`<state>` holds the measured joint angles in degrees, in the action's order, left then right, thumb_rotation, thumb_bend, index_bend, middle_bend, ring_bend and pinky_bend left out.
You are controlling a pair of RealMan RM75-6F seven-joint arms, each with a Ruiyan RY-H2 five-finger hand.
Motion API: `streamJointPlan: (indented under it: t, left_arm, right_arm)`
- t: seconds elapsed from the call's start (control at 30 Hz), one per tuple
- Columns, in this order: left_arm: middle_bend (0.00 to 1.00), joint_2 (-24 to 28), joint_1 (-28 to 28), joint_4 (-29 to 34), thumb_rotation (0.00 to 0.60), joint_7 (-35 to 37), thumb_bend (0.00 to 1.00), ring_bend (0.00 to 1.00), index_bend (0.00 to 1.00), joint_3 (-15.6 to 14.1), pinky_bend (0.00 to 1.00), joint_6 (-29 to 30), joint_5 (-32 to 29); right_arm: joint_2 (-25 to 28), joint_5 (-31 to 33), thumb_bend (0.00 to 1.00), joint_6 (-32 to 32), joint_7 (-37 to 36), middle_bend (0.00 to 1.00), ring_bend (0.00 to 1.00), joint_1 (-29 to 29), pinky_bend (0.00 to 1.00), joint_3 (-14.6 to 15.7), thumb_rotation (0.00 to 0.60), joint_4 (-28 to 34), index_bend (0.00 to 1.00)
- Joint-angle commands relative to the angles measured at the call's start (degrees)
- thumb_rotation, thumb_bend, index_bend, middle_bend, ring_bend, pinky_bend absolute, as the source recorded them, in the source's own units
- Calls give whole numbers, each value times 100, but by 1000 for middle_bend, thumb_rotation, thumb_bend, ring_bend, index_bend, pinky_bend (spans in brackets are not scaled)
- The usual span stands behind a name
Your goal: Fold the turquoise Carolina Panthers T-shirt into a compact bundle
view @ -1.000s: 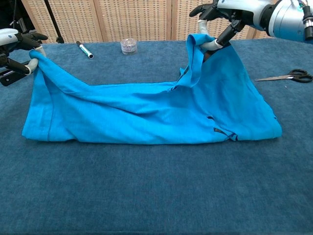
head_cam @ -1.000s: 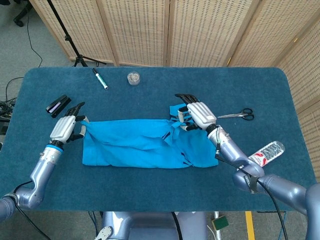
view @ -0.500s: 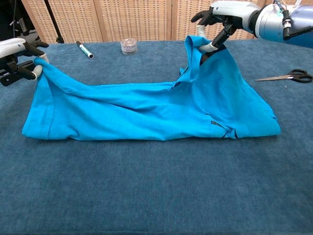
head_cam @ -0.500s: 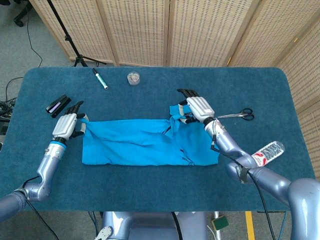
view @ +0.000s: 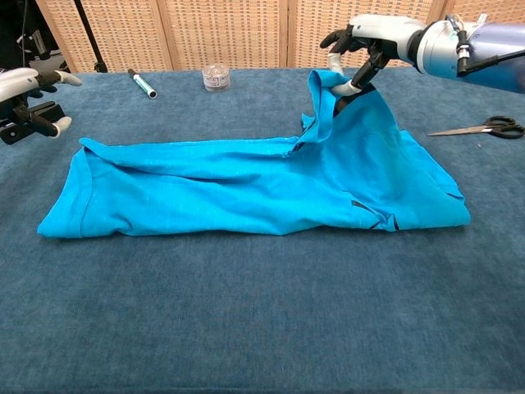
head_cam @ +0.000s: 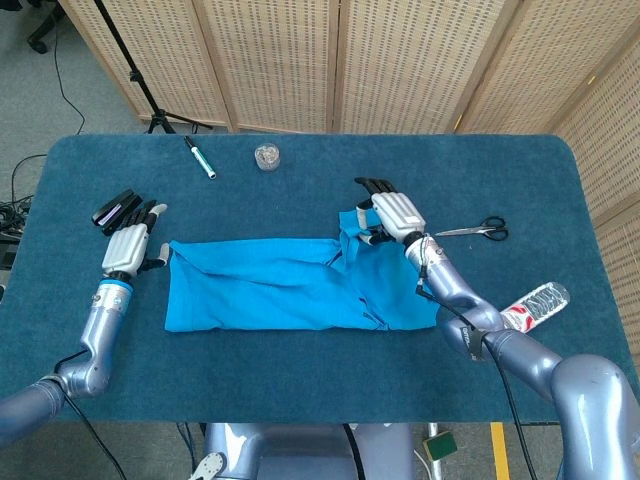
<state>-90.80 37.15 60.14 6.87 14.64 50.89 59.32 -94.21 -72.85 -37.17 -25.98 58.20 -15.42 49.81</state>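
The turquoise T-shirt (head_cam: 300, 285) lies folded into a long band across the middle of the blue table (head_cam: 300, 380), its long edges running left to right. Most of it rests flat, but its far right corner is lifted off the surface in a peak. The right hand (head_cam: 392, 213) pinches that raised corner between thumb and fingers, and in the chest view the cloth hangs down from the right hand in a narrow fold. The left hand (head_cam: 128, 243) sits just beside the shirt's left end, apart from the fabric, fingers spread and holding nothing; the shirt's left edge lies loose on the table.

Behind the left hand a black stapler (head_cam: 116, 209) rests near the table's left edge. Further back lie a marker pen (head_cam: 199, 158) and a small clear jar (head_cam: 266, 157). Scissors (head_cam: 478, 231) lie to the right of the right hand, and a plastic bottle (head_cam: 533, 305) lies near the table's right edge.
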Motion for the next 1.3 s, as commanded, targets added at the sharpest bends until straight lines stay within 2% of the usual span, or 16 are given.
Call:
streamJointPlan:
  t: [0.03, 0.37, 0.7, 1.0, 1.07, 1.13, 1.2, 1.3]
  left_arm:
    - [0, 37, -25, 23, 600, 81, 494, 0, 0, 32, 0, 15, 54]
    - [0, 241, -162, 247, 600, 404, 467, 0, 0, 79, 0, 269, 363]
    - [0, 506, -290, 525, 600, 396, 466, 0, 0, 107, 0, 358, 384]
    - [0, 520, -287, 548, 600, 356, 466, 0, 0, 108, 0, 269, 335]
    - [0, 514, -283, 552, 600, 339, 466, 0, 0, 111, 0, 269, 330]
    - [0, 510, -281, 559, 600, 324, 467, 0, 0, 114, 0, 278, 333]
    - [0, 506, -283, 568, 600, 305, 467, 0, 0, 121, 0, 291, 327]
    - [0, 507, -285, 575, 600, 283, 467, 0, 0, 131, 0, 300, 313]
  right_arm:
    - [-80, 2, 495, 55, -33, 78, 0, 37, 0, -7, 600, -144, 680]
    - [-282, 71, 494, 261, -126, 78, 0, 217, 0, -120, 600, -662, 681]
    - [-679, 358, 494, 814, -90, 78, 0, 641, 0, -362, 600, -1787, 680]
    - [-1034, 471, 494, 1233, -44, 78, 0, 832, 0, -397, 600, -2569, 680]
    - [-1134, 473, 461, 1311, -65, 68, 0, 867, 0, -394, 600, -2729, 589]
    - [-1239, 466, 201, 1344, -85, 22, 0, 897, 0, -392, 600, -2887, 218]
    - [-1400, 454, 18, 1298, -40, 0, 0, 928, 0, -384, 600, -3142, 16]
    - [-1520, 476, 0, 1209, -34, 0, 0, 958, 0, -425, 600, -3360, 0]
